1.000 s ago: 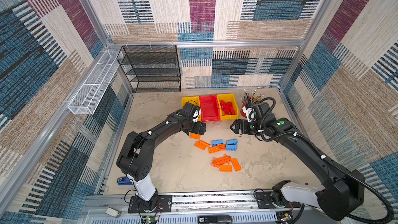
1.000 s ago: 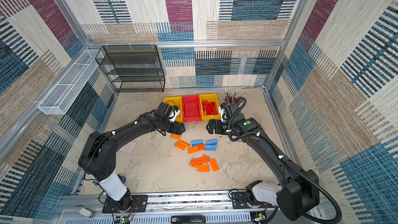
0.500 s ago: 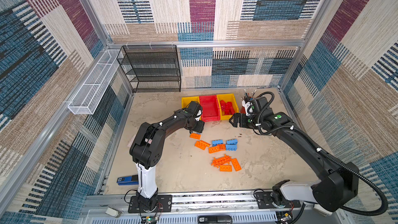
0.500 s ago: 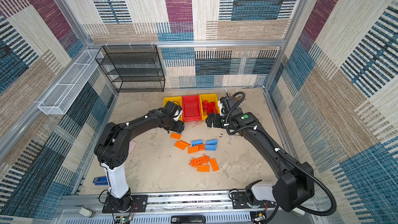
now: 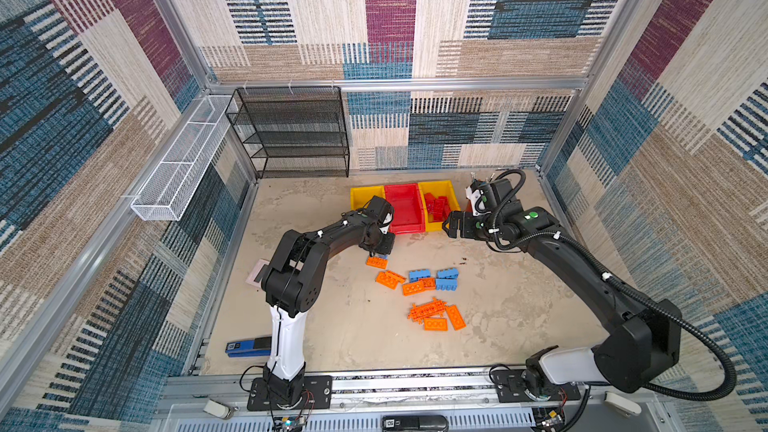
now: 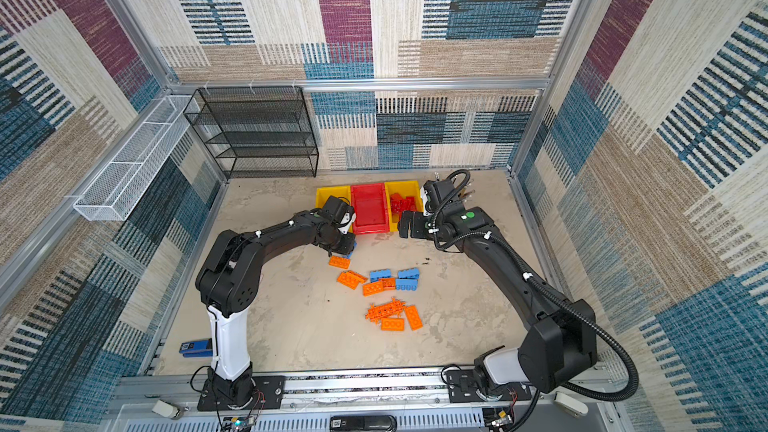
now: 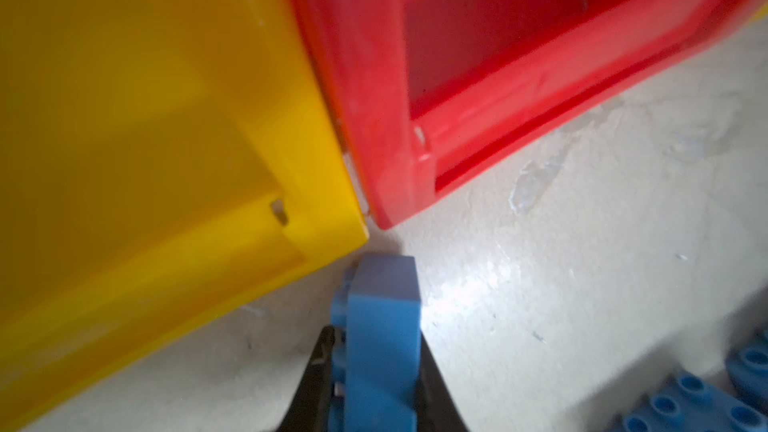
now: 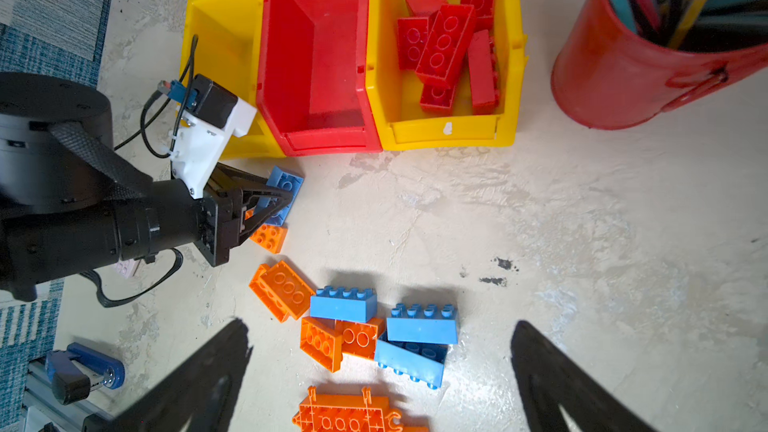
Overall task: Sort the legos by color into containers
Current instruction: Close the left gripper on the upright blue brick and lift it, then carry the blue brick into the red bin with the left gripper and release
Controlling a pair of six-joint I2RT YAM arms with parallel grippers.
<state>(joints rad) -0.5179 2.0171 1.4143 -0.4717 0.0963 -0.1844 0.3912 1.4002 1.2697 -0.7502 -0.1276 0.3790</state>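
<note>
My left claw (image 8: 270, 201) is clamped on a light blue brick (image 7: 381, 326), low over the bench (image 8: 582, 222). The brick's end is just beside the corner where the left yellow bin (image 7: 166, 118) meets the red bin (image 7: 519, 89). A small orange brick (image 8: 269, 236) lies right next to my fingers. My right claw (image 5: 451, 228) hangs with its fingers wide apart and holds nothing, near the front of the right yellow bin (image 8: 440, 135), where the red bricks (image 8: 444, 43) are piled. Three blue bricks (image 8: 345, 305) sit loose mid-bench among orange ones, and the toothed orange plate (image 8: 345, 413) lies beyond them, farther from the bins
</note>
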